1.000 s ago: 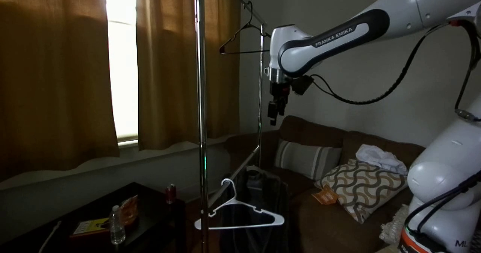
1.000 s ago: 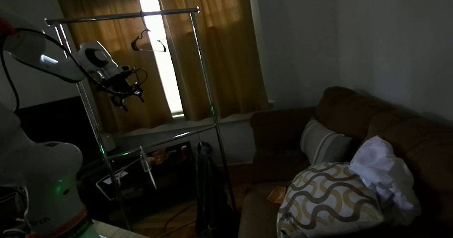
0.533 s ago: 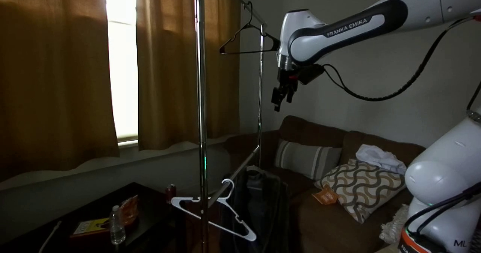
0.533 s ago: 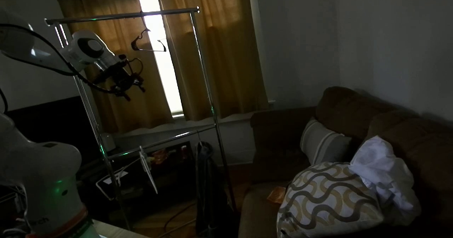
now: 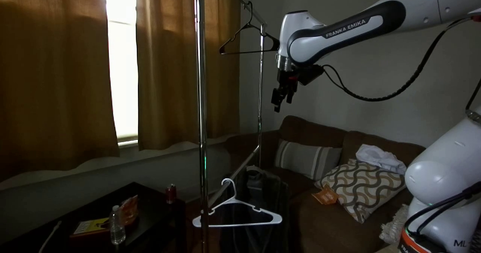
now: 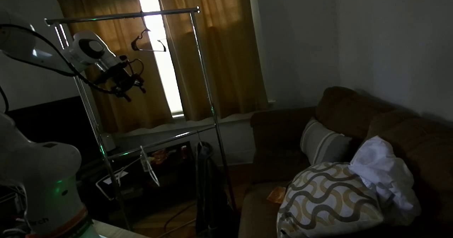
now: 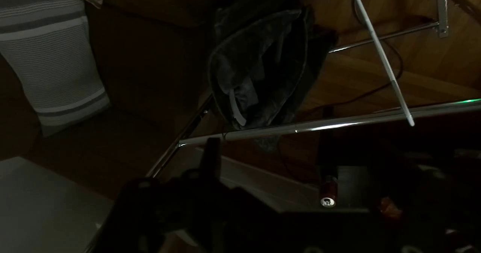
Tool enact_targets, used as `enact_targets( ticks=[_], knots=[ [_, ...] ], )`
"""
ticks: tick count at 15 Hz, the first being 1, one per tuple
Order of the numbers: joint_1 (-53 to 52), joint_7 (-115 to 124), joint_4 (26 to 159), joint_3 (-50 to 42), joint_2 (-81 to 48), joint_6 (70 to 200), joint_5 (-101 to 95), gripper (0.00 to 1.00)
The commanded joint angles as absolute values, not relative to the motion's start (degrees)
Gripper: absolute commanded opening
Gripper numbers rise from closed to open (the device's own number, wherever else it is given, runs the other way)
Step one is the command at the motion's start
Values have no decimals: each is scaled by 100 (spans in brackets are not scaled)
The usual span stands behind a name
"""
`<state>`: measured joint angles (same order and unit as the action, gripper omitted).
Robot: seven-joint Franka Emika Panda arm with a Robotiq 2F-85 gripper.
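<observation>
My gripper (image 5: 283, 103) hangs in the air beside the chrome clothes rack (image 5: 201, 95). In an exterior view (image 6: 135, 94) its two fingers stand apart with nothing between them. In the wrist view one finger (image 7: 212, 153) shows; the other is lost in the dark. A black hanger (image 5: 246, 52) hangs on the upper rail, close to the wrist; it also shows in an exterior view (image 6: 152, 50). A white hanger (image 5: 240, 225) hangs on the lower rail, below the gripper, and appears in the wrist view (image 7: 383, 59). A dark garment (image 7: 255, 65) hangs farther along that rail.
A brown sofa (image 6: 283, 132) holds a striped pillow (image 5: 306, 159), a patterned pillow (image 5: 362, 185), a white cloth (image 6: 384, 170) and an orange packet (image 5: 326, 195). A low dark table (image 5: 150, 196) bears a red can (image 5: 171, 193), a bottle (image 5: 117, 226) and an orange bag (image 5: 129, 209).
The arm has risen and drawn back from the rack, then nearly stopped; the black hanger's near end is uncovered. The white hanger has swung round on its rail and back.
</observation>
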<state>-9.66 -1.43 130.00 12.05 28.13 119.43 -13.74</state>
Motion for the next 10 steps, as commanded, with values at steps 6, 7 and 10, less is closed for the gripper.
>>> enact_targets(
  ticks=[6,7,10],
  knots=[
    [-644,-356,12785,816,3646,12044,-1776,100],
    [-655,-392,12814,758,3700,12169,-1719,100],
    [-684,-462,12755,711,3789,12560,-1660,100]
  ],
)
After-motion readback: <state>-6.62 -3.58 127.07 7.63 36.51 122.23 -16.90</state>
